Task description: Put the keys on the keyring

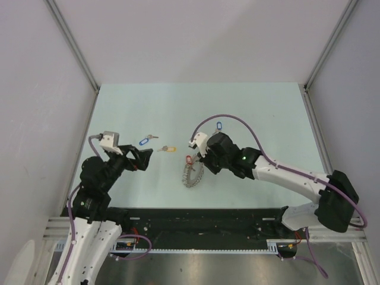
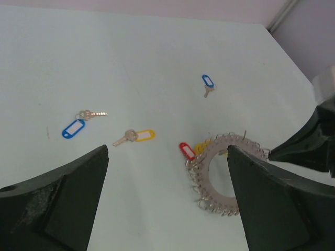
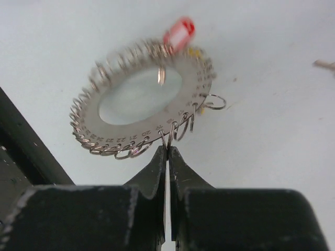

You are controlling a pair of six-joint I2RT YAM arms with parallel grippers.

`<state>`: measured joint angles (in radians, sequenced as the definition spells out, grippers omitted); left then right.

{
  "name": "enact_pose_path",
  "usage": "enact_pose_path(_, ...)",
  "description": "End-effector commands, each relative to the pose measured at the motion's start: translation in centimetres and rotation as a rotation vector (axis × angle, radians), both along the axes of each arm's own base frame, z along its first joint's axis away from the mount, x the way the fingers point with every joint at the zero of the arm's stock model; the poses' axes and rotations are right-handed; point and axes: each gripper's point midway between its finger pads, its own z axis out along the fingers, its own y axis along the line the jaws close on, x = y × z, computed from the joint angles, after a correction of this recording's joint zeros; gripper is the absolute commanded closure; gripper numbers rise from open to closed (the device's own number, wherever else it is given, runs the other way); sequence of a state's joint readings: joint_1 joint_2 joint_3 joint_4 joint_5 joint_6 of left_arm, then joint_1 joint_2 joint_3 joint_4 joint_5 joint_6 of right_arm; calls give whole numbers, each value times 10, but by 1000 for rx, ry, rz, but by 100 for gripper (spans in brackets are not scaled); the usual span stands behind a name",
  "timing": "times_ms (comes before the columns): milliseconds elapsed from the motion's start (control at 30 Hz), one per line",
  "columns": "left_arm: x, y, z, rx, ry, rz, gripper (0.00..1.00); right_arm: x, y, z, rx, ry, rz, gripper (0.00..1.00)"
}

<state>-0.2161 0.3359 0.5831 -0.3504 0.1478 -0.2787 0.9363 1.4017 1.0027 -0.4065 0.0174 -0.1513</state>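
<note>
The keyring [image 1: 191, 173] is a grey metal disc with an open centre, edged with small wire loops, held up off the table. My right gripper [image 3: 167, 149] is shut on one wire loop at the far edge of the keyring [image 3: 136, 133]. A red-tagged key [image 3: 179, 31] hangs at its far edge, next to a yellow tag [image 2: 204, 145]. Loose on the table are a yellow-tagged key [image 1: 168, 149], a blue-tagged key [image 1: 144, 141] and a second blue-tagged key [image 1: 218, 126]. My left gripper [image 1: 142, 159] stands open and empty, left of the keyring [image 2: 204, 177].
Grey walls with metal rails enclose the pale green table [image 1: 261, 113] on three sides. The right arm's purple cable [image 1: 237, 122] arcs over the table near the far blue-tagged key. A dark rail [image 1: 196, 217] runs along the near edge by the arm bases.
</note>
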Motion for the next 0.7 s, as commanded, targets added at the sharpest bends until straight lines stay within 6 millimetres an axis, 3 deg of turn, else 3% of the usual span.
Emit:
enact_pose_path(0,-3,-46,22,22,-7,-288,0,12,6,72,183,-187,-12,100)
enact_pose_path(33,-4,-53,31,23,-12,-329,0,11,4,80,207,-208,-7,100)
enact_pose_path(67,-1,-63,25,31,27,-382,0,6,5,95,259,-231,15,100)
enact_pose_path(133,-4,-76,34,44,29,-456,0,5,3,107,304,-269,29,100)
enact_pose_path(200,-6,-93,30,84,49,-524,0,0,2,120,353,-291,51,100)
enact_pose_path(433,-21,-150,42,158,-27,-758,0,-16,-8,131,418,-286,93,100)
enact_pose_path(667,-31,-183,45,309,-197,-924,20,-36,-13,150,506,-294,144,100)
